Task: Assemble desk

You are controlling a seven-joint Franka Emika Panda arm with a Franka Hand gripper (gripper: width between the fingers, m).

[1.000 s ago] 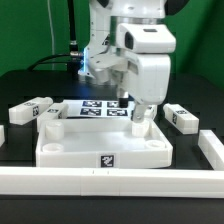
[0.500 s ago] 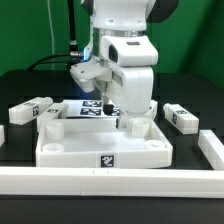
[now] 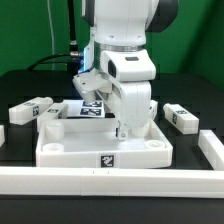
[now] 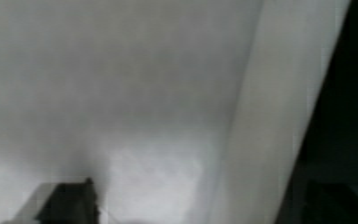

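The desk slab (image 3: 100, 148) lies rim up in the middle of the exterior view, with a tag on its front wall. My gripper (image 3: 127, 128) reaches down to the slab's back corner on the exterior view's right and is open at a white desk leg (image 3: 138, 122) standing there. In the wrist view the slab (image 4: 176, 100) fills the space between my dark fingers (image 4: 69, 203), around my gripper (image 4: 194, 205). A round socket is at the slab's back left corner. Loose legs lie at the left (image 3: 30, 108) and the right (image 3: 180, 117).
The marker board (image 3: 92, 108) lies behind the slab, partly hidden by my arm. A long white border rail (image 3: 110, 181) runs along the front and up the exterior view's right side (image 3: 212, 150). A white piece (image 3: 3, 134) shows at the left edge.
My wrist has moved down to the slab's back wall and shifted slightly left. The slab and the loose legs have not moved.
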